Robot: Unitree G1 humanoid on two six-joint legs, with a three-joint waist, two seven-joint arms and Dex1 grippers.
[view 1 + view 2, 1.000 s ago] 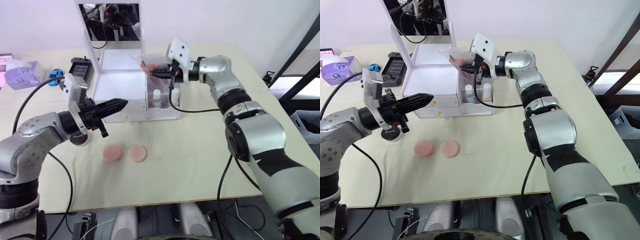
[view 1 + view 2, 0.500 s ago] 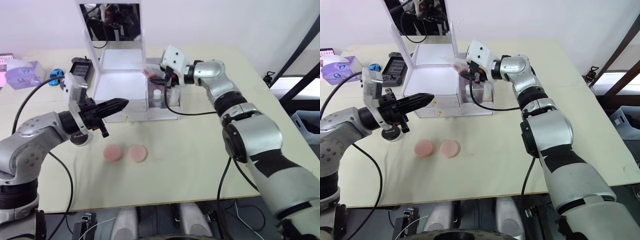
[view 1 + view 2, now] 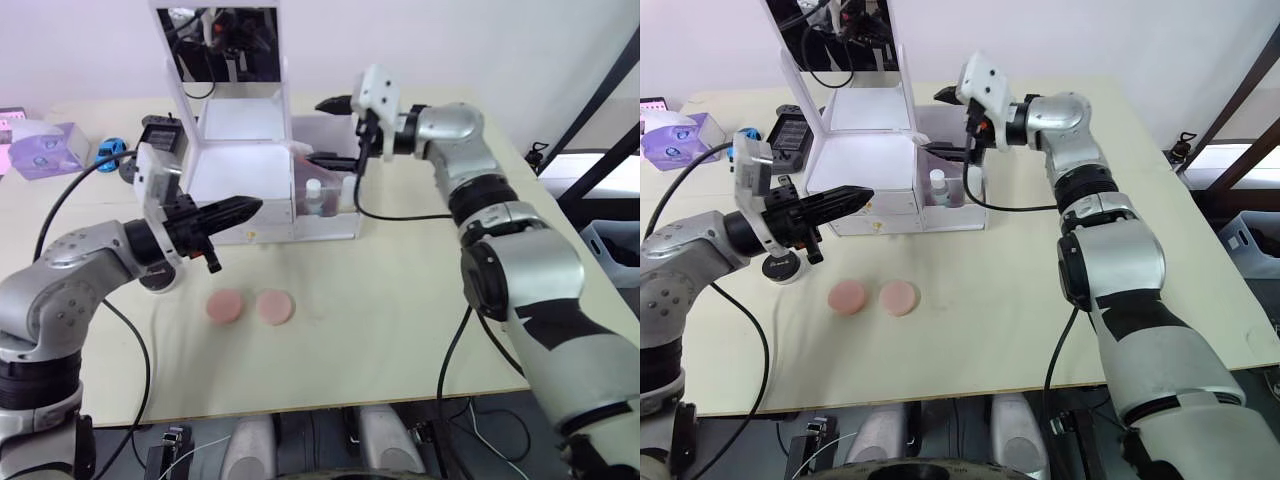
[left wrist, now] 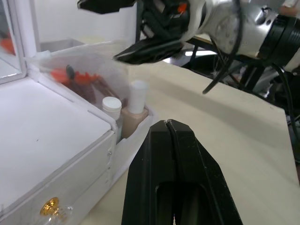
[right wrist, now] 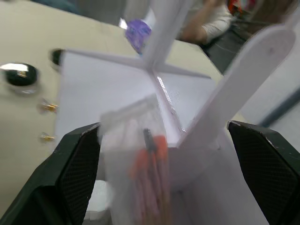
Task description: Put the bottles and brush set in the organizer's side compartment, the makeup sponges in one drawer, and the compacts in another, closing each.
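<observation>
A: Black fingers on the right hand point(image 3: 335, 130) are spread wide and grasp nothing; it hangs just above the organizer point(image 3: 262, 170), over its side compartment point(image 3: 975, 190).

B: And the brush set point(image 4: 86, 77)?

A: In its clear bag, already in that compartment, standing behind two bottles point(image 4: 125, 108). The left hand point(image 3: 240, 210), fingers pressed together and empty, points at the organizer's drawer front.

B: What decides the next move?

A: Two pink makeup sponges point(image 3: 250, 306) lie side by side on the worktop point(image 3: 400, 300), in front of the organizer and below the left hand, which I judge the nearer one.

B: Any difference between views?

A: Left wrist view shows the bottles' caps and gold drawer knob point(image 4: 49, 206); head views show the sponges.
</observation>
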